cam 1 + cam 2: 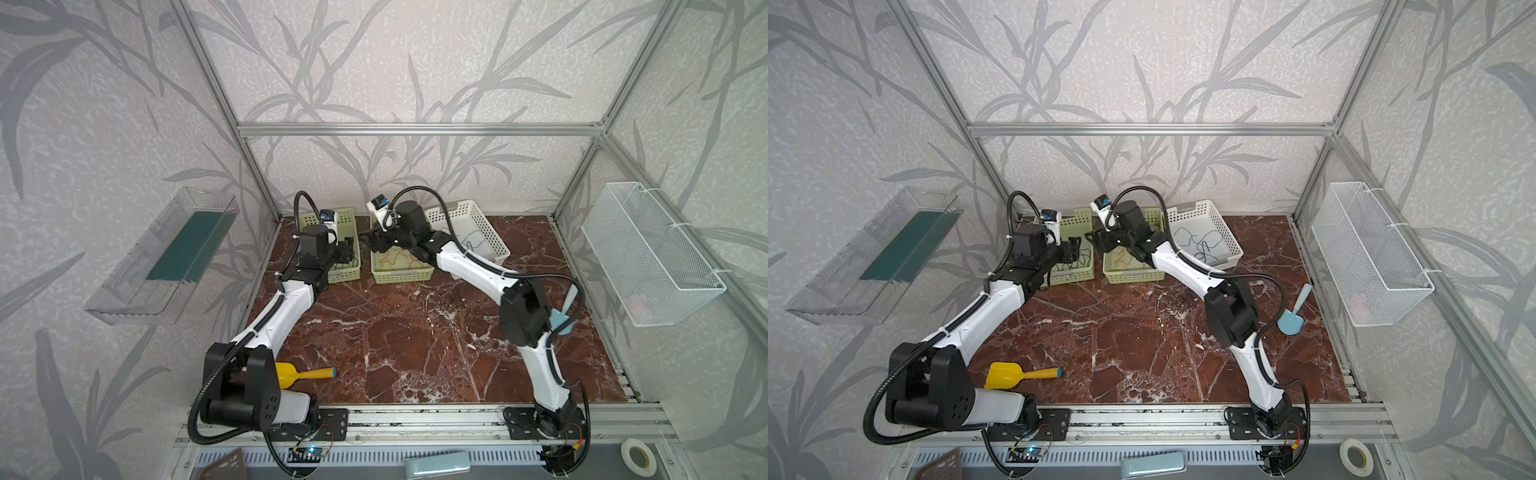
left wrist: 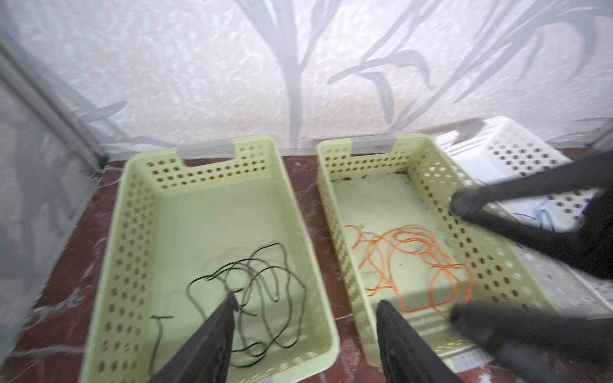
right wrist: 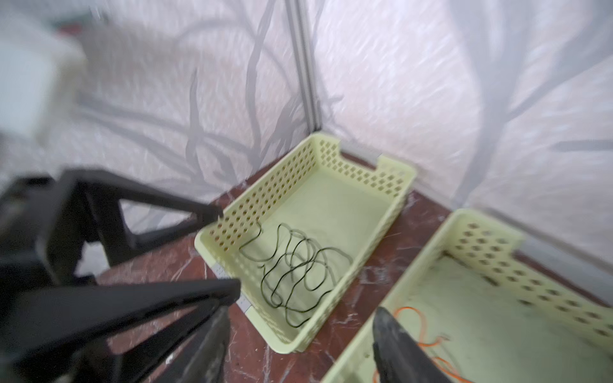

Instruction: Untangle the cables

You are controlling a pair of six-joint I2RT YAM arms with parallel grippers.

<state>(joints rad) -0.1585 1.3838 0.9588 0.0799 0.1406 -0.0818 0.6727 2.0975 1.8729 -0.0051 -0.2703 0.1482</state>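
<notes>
Dark green-black cables [image 2: 258, 285] [image 3: 298, 265] lie in loose loops in the left green basket [image 2: 132, 232] [image 1: 351, 216]. Orange cables [image 2: 411, 258] [image 1: 399, 255] lie in the middle green basket [image 2: 335, 205] [image 1: 1133, 276]. Blue cables [image 1: 1200, 243] rest in the white basket [image 1: 1221, 224]. My left gripper [image 2: 306, 308] [image 1: 349, 245] hovers open over the left green basket's right side, nothing between its fingers. My right gripper [image 3: 303, 315] [image 1: 1096, 241] is open over the middle basket's left side and holds nothing. The two grippers face each other closely.
A yellow scoop [image 1: 299, 374] lies at the front left by the left arm's base. A blue scoop [image 1: 1293, 311] lies at the right. A wire basket [image 1: 652, 253] hangs on the right wall, a clear tray [image 1: 162, 257] on the left wall.
</notes>
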